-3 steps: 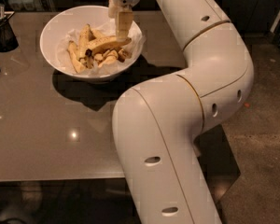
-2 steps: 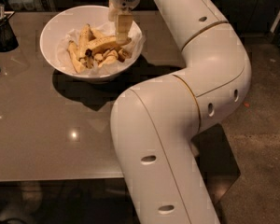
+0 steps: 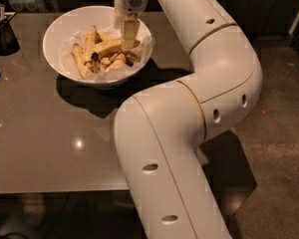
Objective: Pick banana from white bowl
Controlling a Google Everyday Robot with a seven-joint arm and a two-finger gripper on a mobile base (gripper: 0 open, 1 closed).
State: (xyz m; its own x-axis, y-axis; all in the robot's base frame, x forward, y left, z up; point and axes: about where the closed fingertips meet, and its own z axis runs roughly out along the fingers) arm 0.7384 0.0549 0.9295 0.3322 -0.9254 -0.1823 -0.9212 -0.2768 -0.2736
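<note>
We read this as the reach-and-grasp step. The end effector hangs inside the white bowl in the upper left of the frame. Its tip is at the right-hand end of the banana, touching it or just above it; we cannot tell which. The end effector is partly open, not pressed together or pinching the fruit, though its own body hides that from this angle.

The banana lies across the middle of the bowl on crinkled white paper, among shorter spotted pieces, and to us it looks not yet lifted. In our judgement the next move calls for a firm closure on the banana alone. After that comes a straight lift clear of the rim, without dragging the paper or the neighbouring fruit along.

The bowl sits on the grey surface, with a dark container at the far left edge. We find no brand, label or writing that can be read.
</note>
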